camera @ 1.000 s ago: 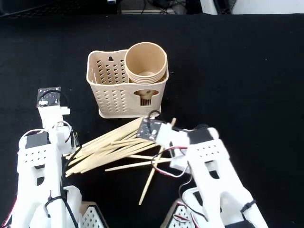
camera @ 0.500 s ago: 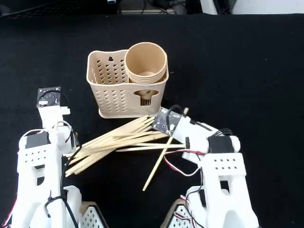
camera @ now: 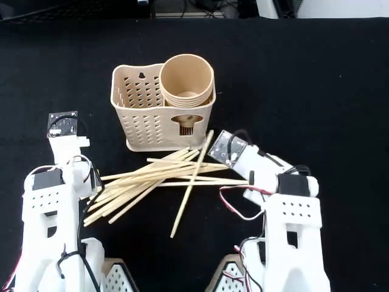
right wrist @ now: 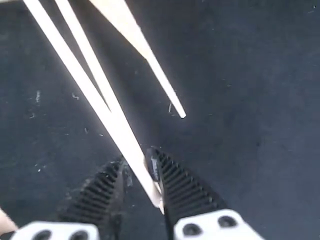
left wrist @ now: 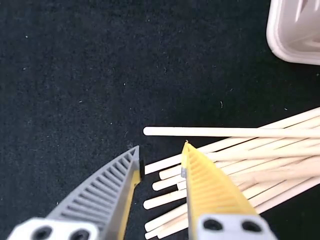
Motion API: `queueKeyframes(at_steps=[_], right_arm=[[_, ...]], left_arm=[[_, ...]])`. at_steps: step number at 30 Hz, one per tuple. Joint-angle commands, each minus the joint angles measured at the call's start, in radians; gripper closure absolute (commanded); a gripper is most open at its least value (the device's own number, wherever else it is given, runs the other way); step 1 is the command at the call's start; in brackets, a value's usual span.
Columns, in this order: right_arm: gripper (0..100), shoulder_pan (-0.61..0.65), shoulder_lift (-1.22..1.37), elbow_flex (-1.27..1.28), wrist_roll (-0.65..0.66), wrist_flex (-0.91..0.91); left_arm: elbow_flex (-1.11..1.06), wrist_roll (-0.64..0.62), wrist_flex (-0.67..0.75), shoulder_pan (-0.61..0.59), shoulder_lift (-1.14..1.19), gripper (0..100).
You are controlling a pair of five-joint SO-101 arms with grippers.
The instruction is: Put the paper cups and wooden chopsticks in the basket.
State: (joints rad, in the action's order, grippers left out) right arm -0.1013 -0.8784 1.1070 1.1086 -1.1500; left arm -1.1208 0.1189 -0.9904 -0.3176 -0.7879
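Note:
The beige basket [camera: 146,115] stands at the back of the table, with stacked paper cups [camera: 186,79] in its right compartment. A loose pile of wooden chopsticks [camera: 146,182] lies in front of it. My right gripper [camera: 213,152] [right wrist: 137,156] is just in front of the basket's right corner, shut on the right ends of two chopsticks that stick out of the pile. My left gripper [left wrist: 161,146] is open, low over the pile's left ends [left wrist: 165,185], with nothing between its fingers; the left arm [camera: 61,176] stands at the front left.
Black cloth covers the table [camera: 316,91]. The basket's left compartment [camera: 137,88] holds nothing. Both arm bases fill the front edge. Open cloth lies to the right of and behind the basket.
My right gripper swung right and back toward the basket, taking two chopsticks with it and dragging part of the pile. The left arm kept still.

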Motion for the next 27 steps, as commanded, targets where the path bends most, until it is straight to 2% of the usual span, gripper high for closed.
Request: queueKeyframes(at_steps=[1, 3, 7, 9, 12, 15, 21, 27], right_arm=[[98.5, 0.008, 0.050, -0.021, 0.015, 0.031], [94.6, 0.011, 0.084, -0.022, 0.015, 0.031], [76.6, 0.014, 0.102, -0.045, 0.014, 0.031], [72.4, 0.018, 0.101, -0.071, 0.011, 0.023], [71.9, 0.077, 0.105, -0.097, -0.084, 0.021], [71.9, 0.204, 0.108, -0.084, -0.189, 0.029], [71.9, 0.413, 0.110, -0.070, -0.488, 0.150], [71.9, 0.571, 0.200, -0.039, -0.591, 0.256]], left_arm=[[0.031, -0.014, 0.014, -0.004, -0.020, 85], [0.031, -0.014, 0.014, -0.005, -0.020, 85], [0.031, -0.014, 0.014, -0.005, -0.020, 85], [0.031, -0.014, 0.015, -0.004, -0.020, 85], [0.031, -0.014, 0.017, -0.004, -0.020, 85], [0.033, -0.014, 0.017, -0.008, -0.020, 85], [0.031, -0.014, 0.012, -0.008, -0.020, 85], [0.033, -0.009, 0.011, -0.061, -0.020, 85]])
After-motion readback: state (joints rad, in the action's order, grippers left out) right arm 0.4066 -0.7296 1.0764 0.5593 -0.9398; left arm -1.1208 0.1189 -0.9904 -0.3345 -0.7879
